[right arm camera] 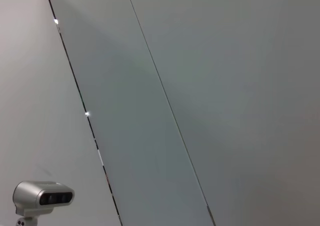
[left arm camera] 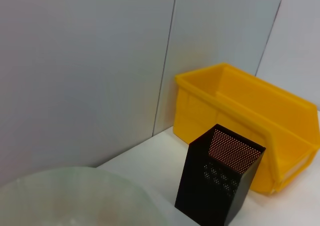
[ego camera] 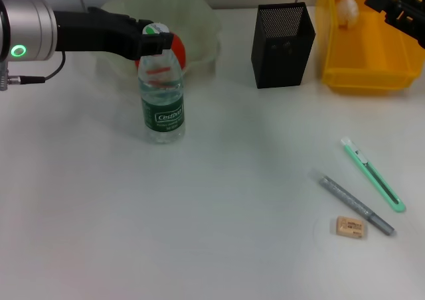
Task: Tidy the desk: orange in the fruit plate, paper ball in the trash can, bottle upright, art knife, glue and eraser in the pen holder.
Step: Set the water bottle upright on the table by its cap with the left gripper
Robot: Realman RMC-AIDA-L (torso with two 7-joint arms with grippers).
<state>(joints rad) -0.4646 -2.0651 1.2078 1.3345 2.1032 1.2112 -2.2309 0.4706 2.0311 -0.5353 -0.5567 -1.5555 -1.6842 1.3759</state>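
Bottle (ego camera: 162, 94) stands upright on the table (ego camera: 212, 233), far left, green label facing the camera. Its cap sits right at the tip of the left gripper (ego camera: 158, 40), which reaches in from the left; fingers look closed around the cap/neck, though the dark gripper hides the contact itself. Behind the bottle the orange (ego camera: 178, 48) is in the pale fruit plate (ego camera: 199, 21), mostly hidden by bottle and gripper, only a red-orange edge showing. Black mesh pen holder (ego camera: 282, 44) stands right of the plate, upright. Yellow trash can (ego camera: 362, 54) at far right, cut off by the frame edge, with the paper ball (ego camera: 346, 10) inside it. Right gripper (ego camera: 398, 8) hangs over the trash can, partly out of frame; can't tell if open or closed. Near right on the table: green art knife (ego camera: 373, 174), grey glue stick (ego camera: 356, 204) just left of it, eraser (ego camera: 350, 226) nearer still, close to the glue's near end. Left wrist view shows only plate rim, pen holder and trash can, no fingers. Right wrist view shows just wall panels (right arm camera: 200, 86) and a small camera (right arm camera: 42, 198), partly cut off.
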